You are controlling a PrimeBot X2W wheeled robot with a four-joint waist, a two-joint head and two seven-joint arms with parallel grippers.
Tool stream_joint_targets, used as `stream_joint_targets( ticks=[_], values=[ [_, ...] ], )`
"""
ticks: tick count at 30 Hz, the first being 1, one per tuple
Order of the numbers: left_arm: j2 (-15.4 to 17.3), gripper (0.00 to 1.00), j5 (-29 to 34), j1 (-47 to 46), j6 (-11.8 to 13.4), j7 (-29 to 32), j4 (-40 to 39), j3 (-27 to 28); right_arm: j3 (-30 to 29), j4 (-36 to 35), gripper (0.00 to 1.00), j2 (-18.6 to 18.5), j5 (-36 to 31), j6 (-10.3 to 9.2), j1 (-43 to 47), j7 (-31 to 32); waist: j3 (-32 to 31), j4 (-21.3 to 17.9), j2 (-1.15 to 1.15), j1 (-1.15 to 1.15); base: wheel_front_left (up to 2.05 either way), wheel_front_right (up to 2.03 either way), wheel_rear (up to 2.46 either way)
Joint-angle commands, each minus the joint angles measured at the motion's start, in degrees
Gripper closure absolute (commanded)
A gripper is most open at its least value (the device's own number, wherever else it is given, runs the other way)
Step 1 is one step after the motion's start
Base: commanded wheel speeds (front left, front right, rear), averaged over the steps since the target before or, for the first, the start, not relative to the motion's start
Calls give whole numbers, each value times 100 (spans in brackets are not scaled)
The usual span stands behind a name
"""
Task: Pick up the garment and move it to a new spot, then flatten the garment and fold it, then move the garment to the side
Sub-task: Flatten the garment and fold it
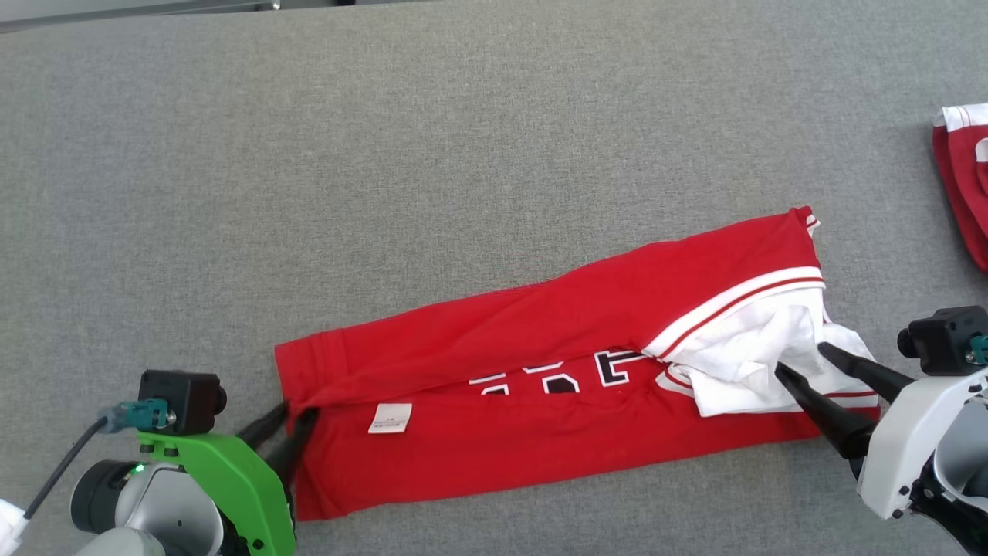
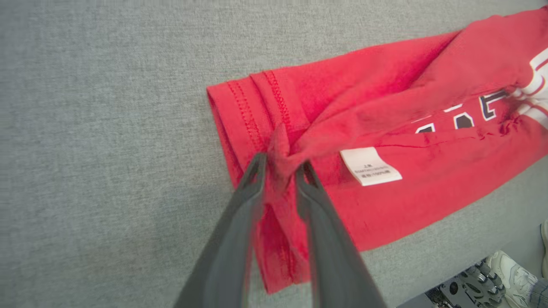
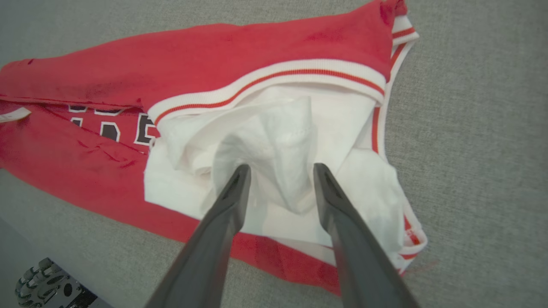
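Observation:
The red garment (image 1: 540,394), with white sleeves and black-and-white lettering, lies folded into a long strip across the grey table. A white care label (image 1: 390,418) shows near its left end. My left gripper (image 1: 292,417) is opening around a pinch of the red hem at that end; in the left wrist view the fabric (image 2: 385,141) bunches between the fingertips of the gripper (image 2: 280,164). My right gripper (image 1: 801,359) is open over the crumpled white sleeve (image 3: 282,141) at the right end, and that gripper (image 3: 281,169) has a finger on either side of a raised white fold.
A second red and white garment (image 1: 961,185) lies at the table's right edge. The table's far edge (image 1: 139,11) runs along the top. Below the near edge, the left wrist view shows the robot's wheeled base (image 2: 475,282) and a person's shoe (image 2: 513,267).

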Motion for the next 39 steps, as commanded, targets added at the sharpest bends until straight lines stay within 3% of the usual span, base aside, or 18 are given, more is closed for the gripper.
stream_joint_targets(
  ticks=[1, 6, 9, 11, 18, 23, 30, 31, 32, 33, 39],
  values=[
    [25, 0, 133, 80, 52, -83, 29, 6, -36, -13, 0, -25, 49, 2, 19, 54, -43, 13, 69, 0, 0, 0, 0],
    [118, 0, 716, 160, 460, -626, -4, 90, -766, -290, 0, 90, 595, 2, 235, 432, -180, 5, 69, 0, 0, 0, 0],
    [188, 0, 1310, 140, 929, -1193, -122, 265, -1392, -375, 0, 237, 762, 2, 204, 856, -182, 8, 69, 0, 0, 0, 0],
    [137, 0, 1663, 69, 1200, -1547, -215, 327, -1651, -312, 0, 234, 530, 2, 39, 1109, -150, 55, 69, 0, 0, 0, 0],
    [-287, 0, 2164, 88, 1810, -2481, -238, 597, -1455, 361, 0, 373, -1, 2, -463, 2096, -62, 388, 69, 0, 0, 0, 0],
    [-497, 0, 2197, 246, 1770, -2889, -88, 611, -1242, 959, 0, 474, -187, 2, -812, 2406, -48, 652, 69, 0, 0, 0, 0],
    [-942, 0, 1868, 404, 1056, -3171, 441, 702, -894, 1605, 0, 538, -280, 4, -883, 2716, -108, 947, 69, 0, 0, 0, 0],
    [-945, 0, 1879, 433, 931, -3174, 594, 670, -845, 1640, 41, 561, -204, 6, -875, 2728, -136, 963, 69, 0, 0, 0, 0],
    [-1029, 0, 1812, 435, 816, -3181, 702, 685, -791, 1656, 93, 604, -73, 13, -845, 2741, -171, 981, 69, 0, 0, 0, 0],
    [-1098, 0, 1756, 443, 696, -3195, 827, 713, -754, 1668, 100, 646, 103, 22, -797, 2767, -216, 989, 69, 0, 0, 0, 0],
    [-1401, 0, 1755, 648, 29, -3215, 1597, 1048, -1067, 1637, 100, 510, 778, 2, -583, 2434, -612, 902, 69, 0, 0, 0, 0]
  ],
)
